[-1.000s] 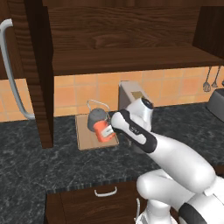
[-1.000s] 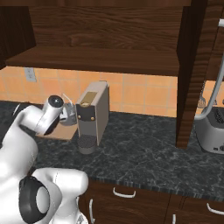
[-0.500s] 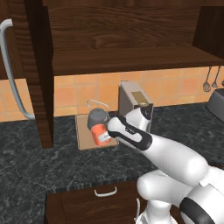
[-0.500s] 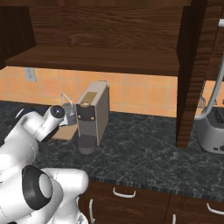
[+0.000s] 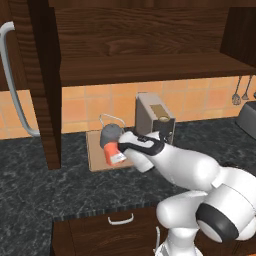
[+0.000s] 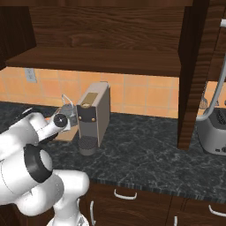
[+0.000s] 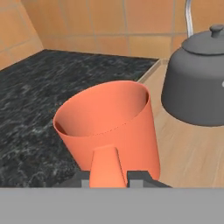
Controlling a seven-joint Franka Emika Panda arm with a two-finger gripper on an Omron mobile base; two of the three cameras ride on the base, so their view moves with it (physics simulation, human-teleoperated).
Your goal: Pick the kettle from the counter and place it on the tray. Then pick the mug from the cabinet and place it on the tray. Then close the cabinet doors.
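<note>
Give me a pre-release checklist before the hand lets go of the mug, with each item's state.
1. Orange-red cylindrical mug held in the hand: ok.
2. Dark grey rounded kettle already on the light tan wooden tray: ok.
3. Mug apart from kettle: ok.
4. Mug fully over the tray, not the black marbled counter: cannot tell.
5. Mug base resting on tray: cannot tell.
6. Dark brown cabinet doors closed: not ok.

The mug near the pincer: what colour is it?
Orange-red all over, inside and out; the mug shows best in the hand view, beside the dark grey kettle.
</note>
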